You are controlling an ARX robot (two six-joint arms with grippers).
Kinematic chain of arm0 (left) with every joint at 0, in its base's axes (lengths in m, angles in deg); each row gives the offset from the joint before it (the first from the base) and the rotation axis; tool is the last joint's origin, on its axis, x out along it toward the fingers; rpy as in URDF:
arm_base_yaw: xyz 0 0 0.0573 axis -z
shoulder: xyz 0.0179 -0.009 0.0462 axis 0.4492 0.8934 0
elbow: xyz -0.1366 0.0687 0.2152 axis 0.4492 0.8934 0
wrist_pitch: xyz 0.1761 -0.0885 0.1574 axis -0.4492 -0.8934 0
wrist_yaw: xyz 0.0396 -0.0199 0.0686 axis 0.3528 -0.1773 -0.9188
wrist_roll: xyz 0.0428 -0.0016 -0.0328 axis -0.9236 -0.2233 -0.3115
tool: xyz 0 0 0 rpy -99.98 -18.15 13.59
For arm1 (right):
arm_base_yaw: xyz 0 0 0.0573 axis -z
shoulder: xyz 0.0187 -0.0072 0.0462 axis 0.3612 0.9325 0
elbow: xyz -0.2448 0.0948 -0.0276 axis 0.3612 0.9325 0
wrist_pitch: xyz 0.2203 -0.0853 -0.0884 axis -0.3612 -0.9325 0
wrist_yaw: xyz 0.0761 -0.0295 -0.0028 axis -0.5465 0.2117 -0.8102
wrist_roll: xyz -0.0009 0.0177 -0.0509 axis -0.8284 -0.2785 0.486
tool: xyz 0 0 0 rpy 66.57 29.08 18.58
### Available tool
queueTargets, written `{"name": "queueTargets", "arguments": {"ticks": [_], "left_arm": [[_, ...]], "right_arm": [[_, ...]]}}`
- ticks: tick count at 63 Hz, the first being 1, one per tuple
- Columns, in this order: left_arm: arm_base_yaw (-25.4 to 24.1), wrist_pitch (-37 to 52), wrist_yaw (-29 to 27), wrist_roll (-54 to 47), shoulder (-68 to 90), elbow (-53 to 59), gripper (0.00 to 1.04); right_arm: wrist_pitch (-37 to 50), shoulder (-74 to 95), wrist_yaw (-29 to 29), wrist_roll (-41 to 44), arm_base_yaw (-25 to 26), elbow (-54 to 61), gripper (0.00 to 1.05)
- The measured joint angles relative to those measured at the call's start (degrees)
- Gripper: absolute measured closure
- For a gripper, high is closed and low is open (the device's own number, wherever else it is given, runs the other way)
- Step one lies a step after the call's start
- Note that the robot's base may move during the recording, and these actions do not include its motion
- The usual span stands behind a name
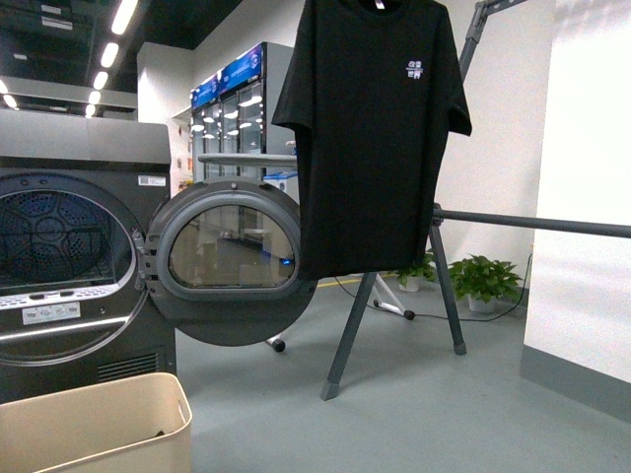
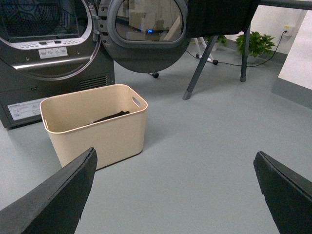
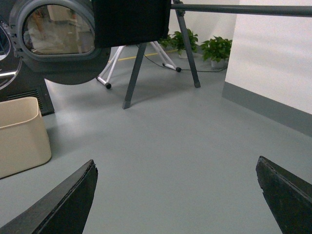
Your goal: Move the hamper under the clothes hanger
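The beige hamper point(image 1: 94, 429) stands on the floor at the front left, in front of the dryer; it also shows in the left wrist view point(image 2: 105, 131) with dark cloth inside, and in the right wrist view point(image 3: 22, 134). The clothes hanger point(image 1: 444, 286), a dark grey rack with slanted legs and a long bar point(image 1: 552, 225), stands to the right with a black T-shirt point(image 1: 370, 138) hanging on it. The hamper is apart from the rack, left of it. My left gripper point(image 2: 175, 195) is open and empty above bare floor, just right of the hamper. My right gripper point(image 3: 175, 195) is open and empty above the floor.
A dark grey dryer point(image 1: 69, 266) with its round door point(image 1: 232, 261) swung open stands at the left. A white wall point(image 1: 587, 187) rises at the right. Potted plants point(image 1: 483, 281) and a cable lie behind the rack. Grey floor point(image 1: 444, 414) stretches between hamper and rack.
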Motion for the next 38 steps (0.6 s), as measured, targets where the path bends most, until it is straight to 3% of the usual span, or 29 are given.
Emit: {"name": "queueTargets", "arguments": {"ticks": [38], "left_arm": [[0.0, 0.0, 0.0, 0.0, 0.1, 0.0, 0.07]], "right_arm": [[-0.1, 0.0, 0.1, 0.0, 0.0, 0.0, 0.08]]}}
